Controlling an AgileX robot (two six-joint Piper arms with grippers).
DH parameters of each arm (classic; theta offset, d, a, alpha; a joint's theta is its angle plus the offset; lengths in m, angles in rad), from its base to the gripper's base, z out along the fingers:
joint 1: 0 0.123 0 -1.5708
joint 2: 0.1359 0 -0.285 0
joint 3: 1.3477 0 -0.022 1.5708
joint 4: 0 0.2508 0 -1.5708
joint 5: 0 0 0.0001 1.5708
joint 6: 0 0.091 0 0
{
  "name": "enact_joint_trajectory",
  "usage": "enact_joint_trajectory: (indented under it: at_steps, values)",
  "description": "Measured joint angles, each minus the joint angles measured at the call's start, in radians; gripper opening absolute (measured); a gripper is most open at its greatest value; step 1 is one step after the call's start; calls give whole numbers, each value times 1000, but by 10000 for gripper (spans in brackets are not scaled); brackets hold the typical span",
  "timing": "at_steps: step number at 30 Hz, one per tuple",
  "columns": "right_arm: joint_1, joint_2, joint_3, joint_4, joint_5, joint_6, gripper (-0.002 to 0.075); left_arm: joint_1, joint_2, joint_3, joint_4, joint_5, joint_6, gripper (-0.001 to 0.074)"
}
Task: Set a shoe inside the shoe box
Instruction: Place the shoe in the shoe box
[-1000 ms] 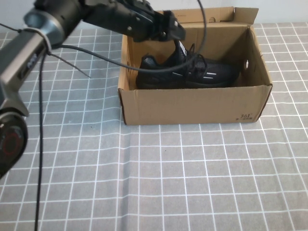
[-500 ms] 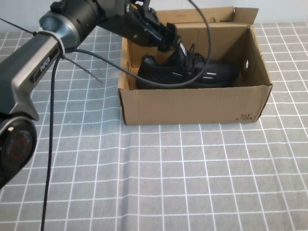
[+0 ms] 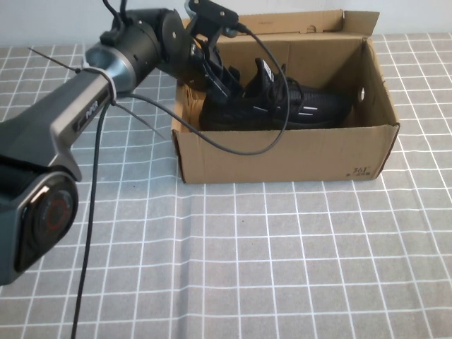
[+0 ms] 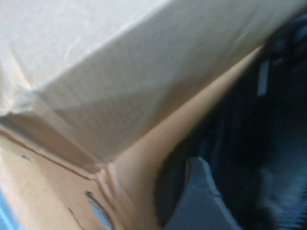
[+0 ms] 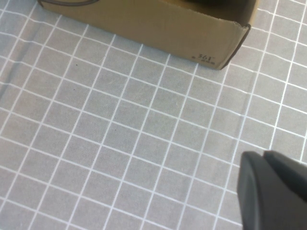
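Note:
The black shoe (image 3: 296, 106) lies on its sole inside the brown shoe box (image 3: 282, 152), toe toward the right wall, striped tongue tab standing up. My left gripper (image 3: 224, 79) reaches down into the box's left end, right at the shoe's heel; the arm hides whether it holds the heel. In the left wrist view the cardboard wall of the box (image 4: 120, 72) fills most of the picture and the dark shoe (image 4: 268, 120) lies close beside it. My right gripper (image 5: 261, 155) is shut and empty, hanging over the table in front of the box's printed corner (image 5: 206, 56).
The box's lid flap (image 3: 304, 22) stands up at the back. A grey checked cloth (image 3: 268, 268) covers the table around the box. Black cables (image 3: 233, 145) from the left arm droop over the box's left front wall.
The left arm has swung so that its gripper dropped from above the shoe's tongue down to the heel end of the box. The shoe has stayed about where it was.

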Motion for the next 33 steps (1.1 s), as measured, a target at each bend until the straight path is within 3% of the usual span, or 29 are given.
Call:
enact_joint_trajectory:
  at_steps: [4,11,18,25,33]
  values:
    - [0,0,0,0,0,0,-16,0,11,0,28,-36,-4,399]
    - [0,0,0,0,0,-2,-16,-1,27,0,56,-68,-20,295]
    - [0,0,0,0,0,-18,-16,-6,41,0,56,-79,-22,262]
    - [0,0,0,0,0,-28,-16,-10,45,0,56,-88,-22,47]
    - [0,0,0,0,0,-30,-16,-10,51,-20,59,-124,-22,8]
